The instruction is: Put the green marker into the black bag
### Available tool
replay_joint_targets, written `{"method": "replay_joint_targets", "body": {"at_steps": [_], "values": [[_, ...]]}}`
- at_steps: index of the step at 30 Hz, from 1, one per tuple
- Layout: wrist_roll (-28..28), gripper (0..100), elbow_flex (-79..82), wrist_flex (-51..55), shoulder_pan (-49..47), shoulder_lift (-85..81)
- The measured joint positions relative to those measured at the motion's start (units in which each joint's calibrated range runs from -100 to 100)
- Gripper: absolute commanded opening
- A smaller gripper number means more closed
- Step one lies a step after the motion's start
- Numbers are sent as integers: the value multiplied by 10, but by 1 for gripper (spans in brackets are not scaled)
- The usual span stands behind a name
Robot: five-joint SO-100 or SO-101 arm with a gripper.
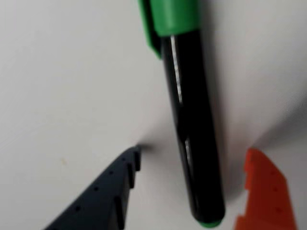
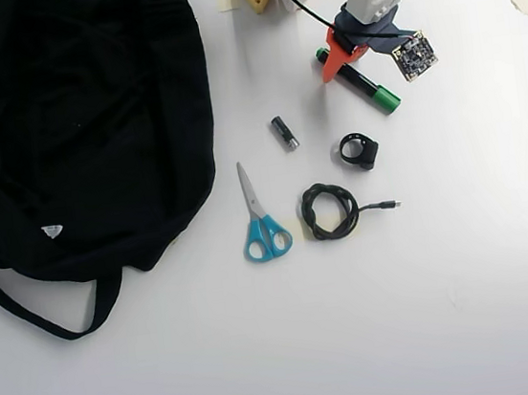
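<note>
Gripper (image 1: 192, 158) fingers partly open, straddling the green marker (image 1: 192, 143), which lies lengthwise between them, cap pointing away.

Overhead view looks straight down; wrist view sits close, sharing the green marker (image 1: 192, 129)

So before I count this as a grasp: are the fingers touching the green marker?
Apart. The wrist view shows bare table between the green marker and both fingers.
</note>
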Motion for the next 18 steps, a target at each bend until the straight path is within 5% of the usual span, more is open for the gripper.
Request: {"method": "replay_joint_targets", "body": {"at_steps": [18], "values": [[0,2,2,0,7,-1]]}}
